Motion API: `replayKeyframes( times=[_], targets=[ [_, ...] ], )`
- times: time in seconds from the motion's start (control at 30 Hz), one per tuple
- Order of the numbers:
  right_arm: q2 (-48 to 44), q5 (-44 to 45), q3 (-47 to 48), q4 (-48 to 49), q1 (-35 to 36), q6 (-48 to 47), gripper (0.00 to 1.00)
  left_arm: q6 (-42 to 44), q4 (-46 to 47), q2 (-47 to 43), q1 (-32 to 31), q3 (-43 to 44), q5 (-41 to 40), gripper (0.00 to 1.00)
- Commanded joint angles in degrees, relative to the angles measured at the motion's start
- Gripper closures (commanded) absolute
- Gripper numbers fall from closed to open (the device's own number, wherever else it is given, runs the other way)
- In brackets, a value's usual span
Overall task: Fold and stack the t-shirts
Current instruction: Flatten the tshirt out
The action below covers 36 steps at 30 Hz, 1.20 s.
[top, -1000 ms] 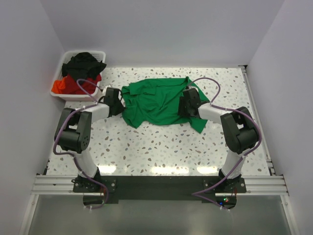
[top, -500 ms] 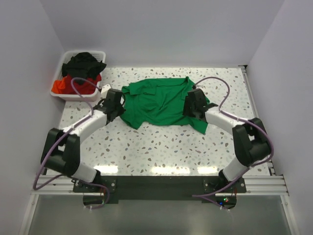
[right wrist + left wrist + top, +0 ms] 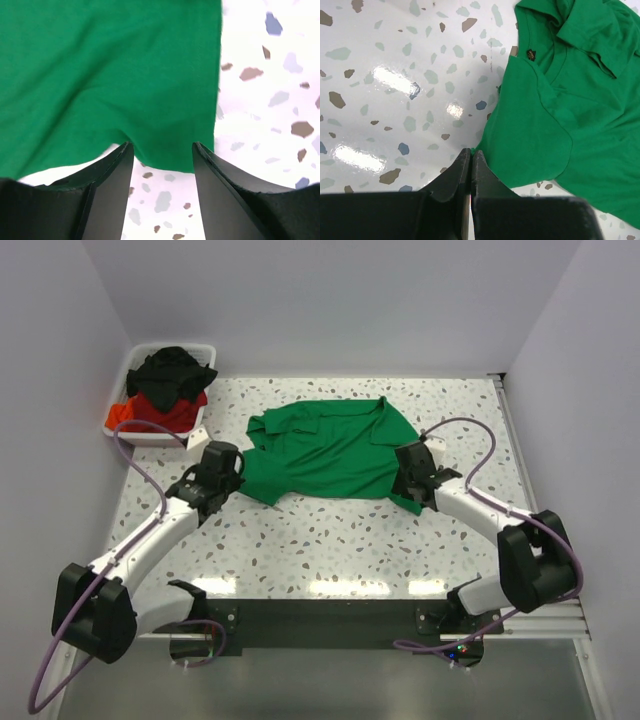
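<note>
A bright green t-shirt [image 3: 330, 450] lies spread on the speckled table. My left gripper [image 3: 232, 476] is at its left sleeve. In the left wrist view the jaws [image 3: 471, 151] are shut, with the sleeve's pointed corner [image 3: 530, 130] pinched at the tips. My right gripper [image 3: 413, 483] is open at the shirt's near right corner. In the right wrist view the hem [image 3: 150, 100] lies between and just beyond the open fingers [image 3: 162, 146], untouched. Black [image 3: 175, 368] and red [image 3: 160, 412] t-shirts lie bunched in a bin.
The white plastic bin [image 3: 208, 352] stands at the table's far left corner, against the wall. White walls close in the left, back and right sides. A metal rail [image 3: 520, 450] runs along the right table edge. Bare speckled tabletop [image 3: 330, 540] lies between the shirt and the arm bases.
Both arms have drawn back toward the near edge and outward. The left gripper has risen, staying by the left sleeve. The right gripper has moved to the near right hem.
</note>
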Motion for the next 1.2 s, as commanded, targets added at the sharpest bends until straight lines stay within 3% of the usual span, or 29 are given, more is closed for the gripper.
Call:
replayKeyframes(
  times=[0.0, 0.33, 0.67, 0.93, 1.03, 1.13, 1.17],
  targets=[
    [1.1, 3.8, -1.7, -2.1, 0.0, 5.0, 0.47, -1.4, -1.9, -3.1, -0.3, -0.2, -3.5, 1.0],
    [2.4, 4.8, -3.9, -4.1, -0.6, 7.4, 0.51, -2.6, -4.2, -4.6, -0.3, 0.5, -6.1, 1.0],
    [-2.2, 3.2, -7.2, -5.9, -0.6, 8.9, 0.48, -2.6, -4.4, -4.8, -0.4, 0.8, -6.0, 1.0],
    [1.3, -2.6, -7.6, -4.5, -0.6, 11.6, 0.47, -3.0, -5.3, -5.9, -0.3, 1.5, -7.0, 1.0],
    [1.5, -3.5, -8.2, -3.5, -0.6, 12.3, 0.5, -2.9, -5.7, -6.5, -0.3, 2.1, -7.4, 1.0],
    [1.8, -3.8, -9.0, -2.7, -0.6, 12.7, 0.61, -2.8, -6.3, -7.0, -0.3, 2.7, -7.8, 1.0],
    [1.8, -4.1, -9.2, -2.3, -0.6, 12.9, 0.69, -2.7, -6.4, -7.1, -0.3, 2.9, -7.9, 1.0]
  ],
)
